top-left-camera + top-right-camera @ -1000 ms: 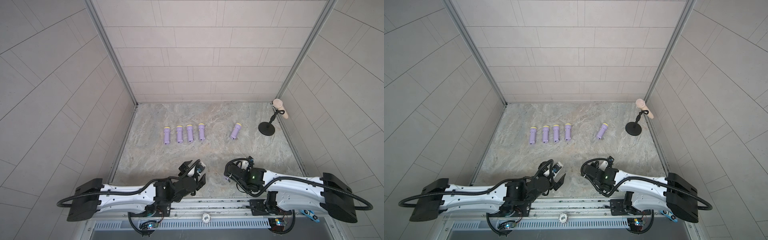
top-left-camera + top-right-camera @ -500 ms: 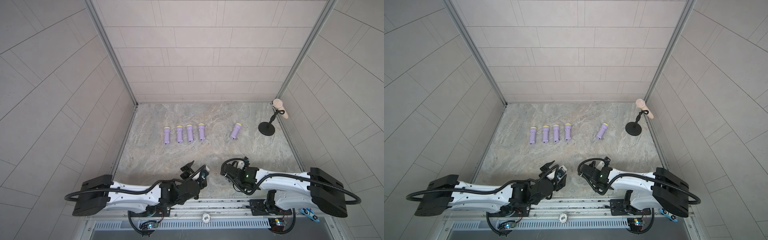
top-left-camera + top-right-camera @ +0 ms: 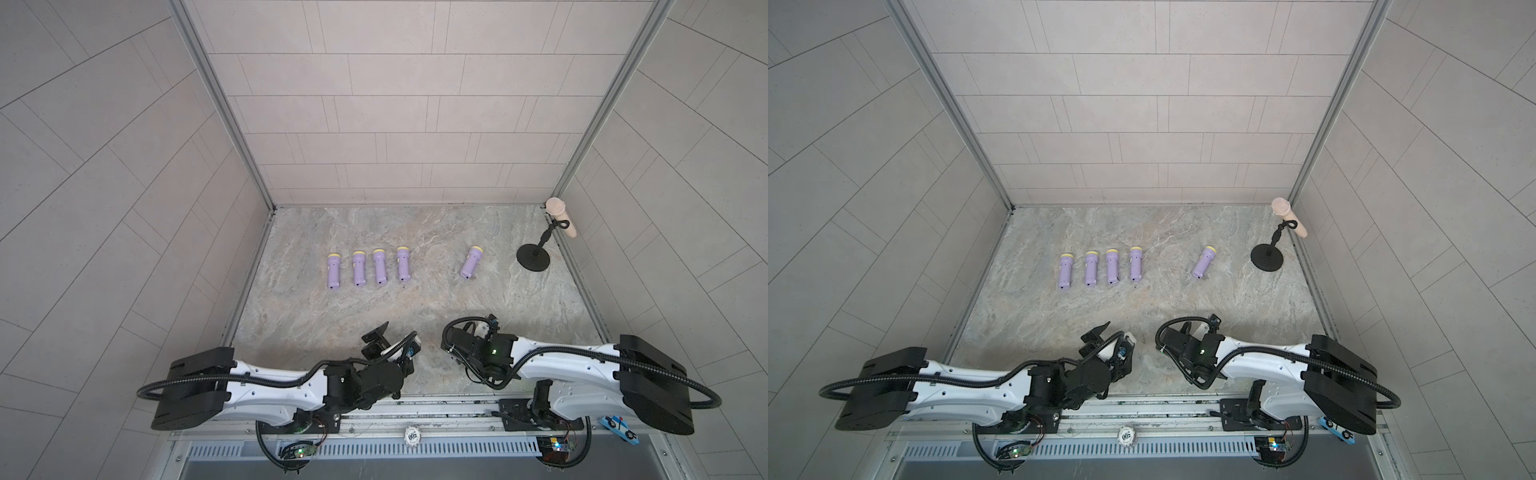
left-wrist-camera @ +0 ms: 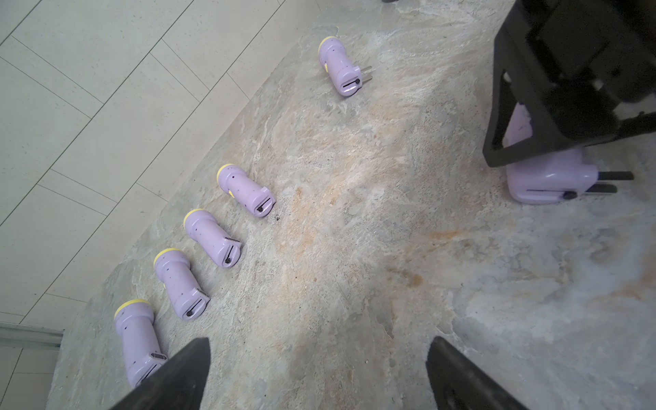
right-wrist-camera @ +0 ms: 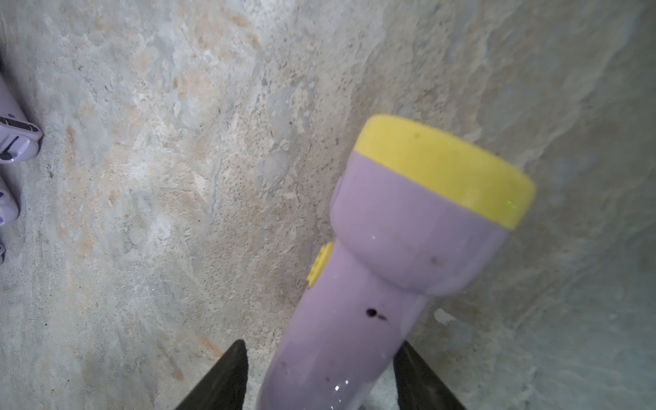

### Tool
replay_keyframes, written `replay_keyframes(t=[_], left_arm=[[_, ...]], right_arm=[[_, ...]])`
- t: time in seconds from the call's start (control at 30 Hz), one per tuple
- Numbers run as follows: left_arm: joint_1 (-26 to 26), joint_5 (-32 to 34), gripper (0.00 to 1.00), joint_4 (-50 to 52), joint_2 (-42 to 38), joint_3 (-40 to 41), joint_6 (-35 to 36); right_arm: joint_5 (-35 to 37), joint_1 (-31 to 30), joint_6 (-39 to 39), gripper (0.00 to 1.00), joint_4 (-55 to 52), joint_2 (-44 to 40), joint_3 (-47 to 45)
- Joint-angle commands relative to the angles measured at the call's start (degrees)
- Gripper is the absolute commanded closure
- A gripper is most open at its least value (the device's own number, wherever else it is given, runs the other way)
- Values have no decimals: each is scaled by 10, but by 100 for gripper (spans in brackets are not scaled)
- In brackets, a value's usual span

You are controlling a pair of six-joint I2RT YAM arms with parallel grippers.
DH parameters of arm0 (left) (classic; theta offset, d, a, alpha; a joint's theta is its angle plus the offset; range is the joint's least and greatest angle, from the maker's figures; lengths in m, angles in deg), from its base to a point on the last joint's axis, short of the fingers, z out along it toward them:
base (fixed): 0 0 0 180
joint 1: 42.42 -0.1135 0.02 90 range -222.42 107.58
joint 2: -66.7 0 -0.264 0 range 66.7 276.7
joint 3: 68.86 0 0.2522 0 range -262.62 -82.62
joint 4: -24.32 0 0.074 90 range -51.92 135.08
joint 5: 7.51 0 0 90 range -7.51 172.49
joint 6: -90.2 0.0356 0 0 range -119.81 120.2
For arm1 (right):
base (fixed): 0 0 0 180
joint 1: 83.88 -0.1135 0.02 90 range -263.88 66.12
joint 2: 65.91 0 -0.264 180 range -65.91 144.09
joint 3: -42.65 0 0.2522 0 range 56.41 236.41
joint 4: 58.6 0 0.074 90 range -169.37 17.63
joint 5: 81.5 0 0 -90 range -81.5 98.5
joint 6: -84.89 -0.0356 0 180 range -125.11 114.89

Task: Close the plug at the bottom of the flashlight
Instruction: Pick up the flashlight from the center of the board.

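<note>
Right wrist shows right gripper (image 5: 323,344) straddling flashlight (image 5: 408,241), clamp unclear; left gripper (image 4: 319,339) gapes over open tabletop (image 4: 355,248).

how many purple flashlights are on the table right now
6. Four flashlights lie in a row left of centre; a fifth flashlight lies alone nearer the black stand; the sixth flashlight lies between the fingers of the right gripper, nearly hidden from above.
</note>
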Motion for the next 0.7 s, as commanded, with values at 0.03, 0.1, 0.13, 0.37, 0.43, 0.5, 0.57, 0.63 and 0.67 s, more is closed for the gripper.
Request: replay_keyframes(t=[0.03,0.1,0.13,0.37,0.43,0.5,0.57,0.63,0.67], left_arm=[[3,11,1,-30,11,-12,11],[3,11,0,-39,17,-12,10],[3,11,0,-42,20,-12,10],[3,17,0,-48,34,-19,9],[3,19,0,-49,38,-21,9],[3,19,0,-48,40,-22,9],[3,21,0,-48,42,-23,8],[3,21,1,-48,42,-23,7],[3,22,0,-48,42,-23,7]], right_arm=[[0,5,-28,34,-7,5,1],[-1,6,-29,36,-5,3,-1],[-1,7,-29,38,-4,2,-2],[-11,8,-24,41,5,9,-2],[-12,10,-24,43,6,12,-2],[-13,10,-25,43,8,12,-5],[-15,13,-26,45,11,13,-9],[-16,15,-27,47,15,11,-12],[-16,15,-26,47,15,11,-13]])
